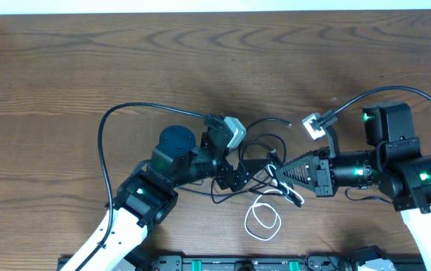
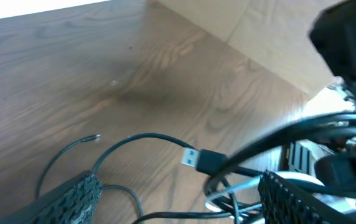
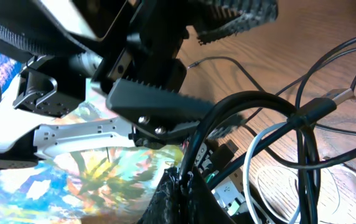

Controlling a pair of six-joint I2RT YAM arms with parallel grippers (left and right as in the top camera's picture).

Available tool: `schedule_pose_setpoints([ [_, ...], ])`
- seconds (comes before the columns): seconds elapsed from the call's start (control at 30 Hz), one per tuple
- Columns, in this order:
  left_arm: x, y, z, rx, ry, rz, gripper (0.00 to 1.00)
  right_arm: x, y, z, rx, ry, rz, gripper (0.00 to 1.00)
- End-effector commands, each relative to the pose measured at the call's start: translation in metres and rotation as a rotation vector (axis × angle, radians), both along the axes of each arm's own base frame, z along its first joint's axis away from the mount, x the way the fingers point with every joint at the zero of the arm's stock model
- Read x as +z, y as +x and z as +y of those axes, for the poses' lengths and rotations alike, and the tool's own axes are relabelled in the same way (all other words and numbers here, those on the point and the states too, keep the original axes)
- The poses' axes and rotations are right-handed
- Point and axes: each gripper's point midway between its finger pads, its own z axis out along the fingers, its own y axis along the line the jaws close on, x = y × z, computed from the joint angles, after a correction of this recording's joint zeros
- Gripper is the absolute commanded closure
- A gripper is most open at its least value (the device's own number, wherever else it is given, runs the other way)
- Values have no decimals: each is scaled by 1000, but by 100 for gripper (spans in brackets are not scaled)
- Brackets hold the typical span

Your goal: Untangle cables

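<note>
The cables (image 1: 264,159) lie knotted mid-table between my two grippers: thin black cords and a white one whose loop (image 1: 263,218) lies nearer the front edge. My left gripper (image 1: 246,172) is open, its fingers either side of black cords (image 2: 165,208). A black USB plug (image 2: 200,160) lies just beyond them, with the white cord (image 2: 246,185) to its right. My right gripper (image 1: 278,175) is shut on a black cord (image 3: 228,115) that arches up from its fingertips (image 3: 187,186). The white cord (image 3: 251,168) hangs beside it.
The wooden table (image 1: 87,60) stretches to the back and left. A black rail with connectors (image 1: 238,263) runs along the front edge. The left arm's own thick cable (image 1: 104,132) and the right arm's (image 1: 426,98) arch over the table.
</note>
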Motion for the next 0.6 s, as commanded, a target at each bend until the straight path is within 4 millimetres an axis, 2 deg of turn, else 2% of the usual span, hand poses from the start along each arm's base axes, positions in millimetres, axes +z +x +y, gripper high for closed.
schedule_pose_setpoints([
  [0.0, 7, -9, -4, -59, -14, -29, 18, 7, 1, 0, -6, 39, 25, 99],
  [0.2, 7, -8, -5, -61, -17, -35, 18, 18, -5, 5, 31, 104, 37, 99],
  [0.37, 14, -10, -16, -85, -39, -75, 18, 22, -8, 7, 46, 132, 49, 99],
  [0.53, 4, 1, -19, -26, -5, -80, 18, 26, -12, 8, 63, 159, 64, 99],
  [0.57, 3, 1, -21, -28, -3, -77, 21, 27, -13, 8, 65, 164, 67, 99],
])
